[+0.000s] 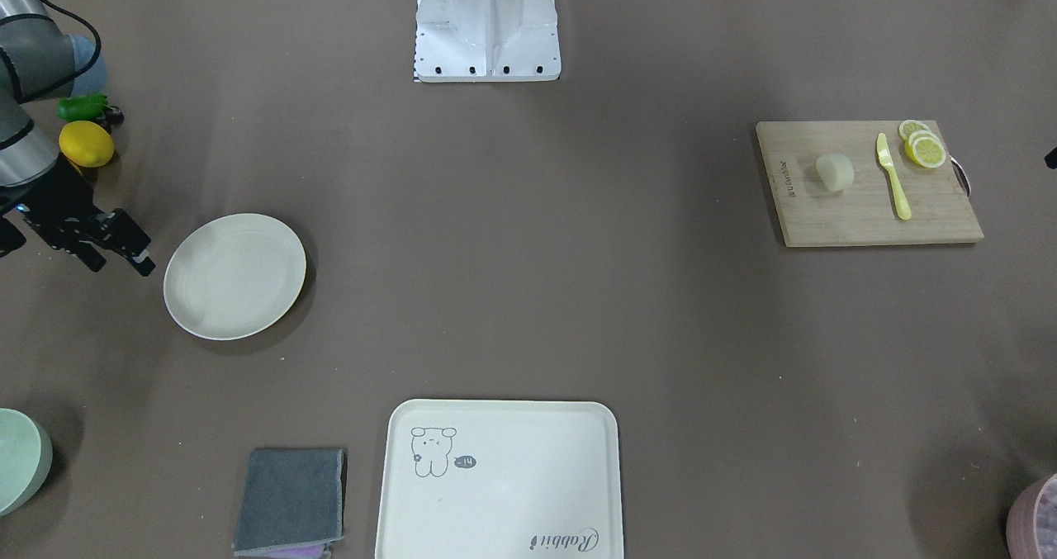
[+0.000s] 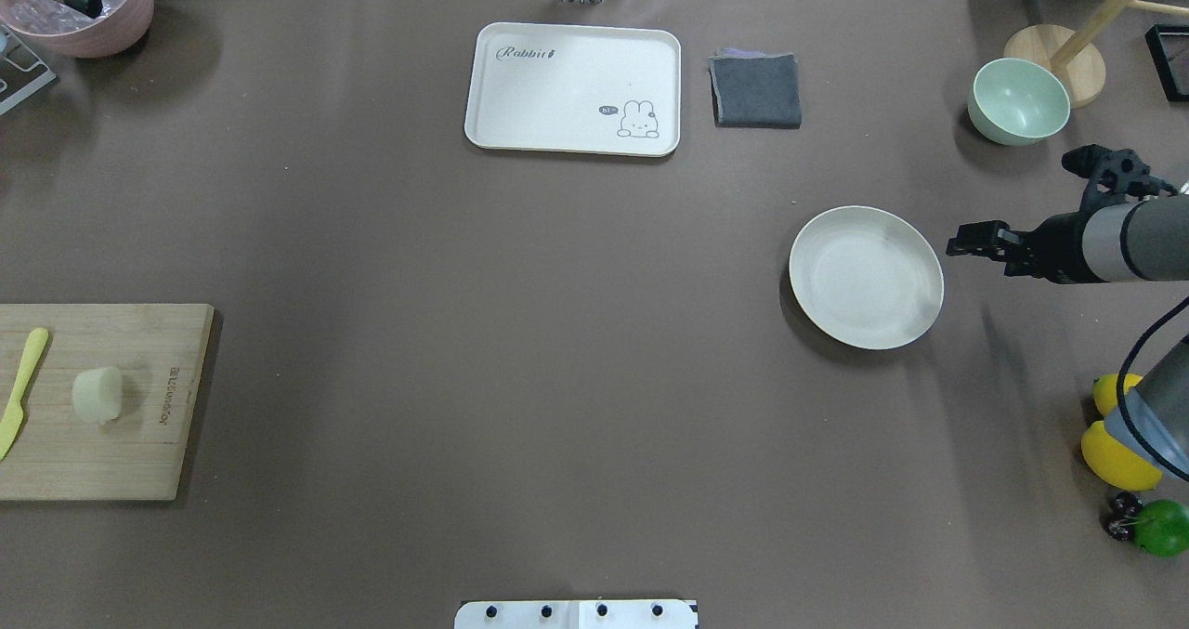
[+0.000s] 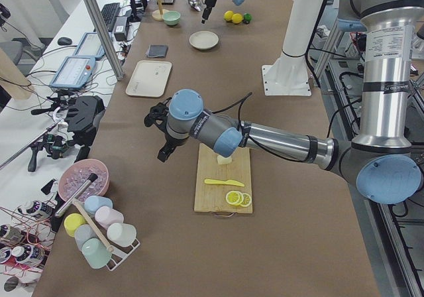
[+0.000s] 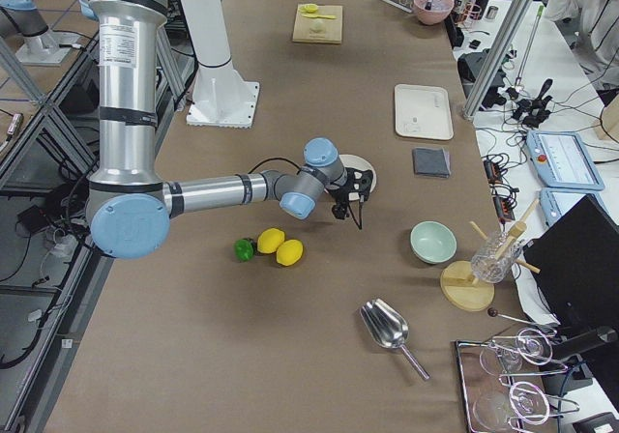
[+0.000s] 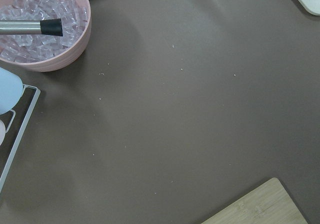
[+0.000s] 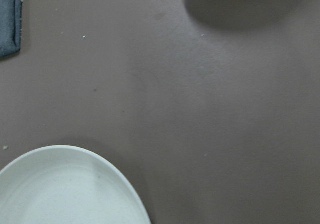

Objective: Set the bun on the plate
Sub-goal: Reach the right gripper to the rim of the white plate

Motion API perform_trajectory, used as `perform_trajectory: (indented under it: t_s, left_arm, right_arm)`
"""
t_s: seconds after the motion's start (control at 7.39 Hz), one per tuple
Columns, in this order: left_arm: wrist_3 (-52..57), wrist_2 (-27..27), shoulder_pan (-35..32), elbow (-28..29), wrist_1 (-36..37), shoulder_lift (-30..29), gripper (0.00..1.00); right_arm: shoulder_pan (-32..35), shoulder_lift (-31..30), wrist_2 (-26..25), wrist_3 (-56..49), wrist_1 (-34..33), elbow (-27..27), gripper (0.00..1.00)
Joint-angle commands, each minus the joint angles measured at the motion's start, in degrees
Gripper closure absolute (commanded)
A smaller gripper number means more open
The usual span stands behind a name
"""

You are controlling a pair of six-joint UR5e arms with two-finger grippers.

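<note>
A: Start at the robot's left. Where is the bun [image 2: 97, 394]?

B: On the wooden cutting board [image 2: 139, 443], lying free, with the yellow knife [image 2: 23, 387] just beside it. Nothing grips it.

A: And the left gripper [image 3: 161, 132]?

B: It hangs above the bare table, just off the board's edge away from the robot. It is near the bun but not over it. Only the side view shows it, with its claw spread wide.

A: So which step is this?

B: I'd judge it the very first one: the right gripper's approach to the plate, with the pick not yet made.

A: Moving right?

B: The plate [image 2: 866, 278] sits empty, well apart from the board, across the middle of the table. The right gripper [image 2: 1011, 200] hovers just beside its rim, claw spread wide and holding nothing.

A: What does the next move call for?

B: Probably the right claw moves on to the plate's rim and closes on it. The bun has yet to be carried to the plate. The plate lies on the right arm's side, so a hand-over may be needed.
</note>
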Motion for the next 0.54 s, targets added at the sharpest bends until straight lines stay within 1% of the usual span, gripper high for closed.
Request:
perform_trajectory:
  t_s: [0.0,0.14,0.27,0.41]
  left_arm:
    - [0.0,0.0,0.0,0.0,0.0,0.0,0.02]
    - [0.0,0.1,0.0,0.0,0.0,0.0,0.02]
    - [0.0,0.1,0.0,0.0,0.0,-0.1,0.02]
    - [0.0,0.1,0.0,0.0,0.0,-0.2,0.02]
  right_arm:
    - [-4.4,1.1,-4.0,2.2,0.5,-0.6,0.16]
    - [-6.4,0.6,-5.4,2.2,0.5,-0.6,0.22]
    - [-6.8,-0.5,-5.3,2.1,0.5,0.1,0.46]
    - [-6.8,-0.6,-5.3,2.1,0.5,0.4,0.8]
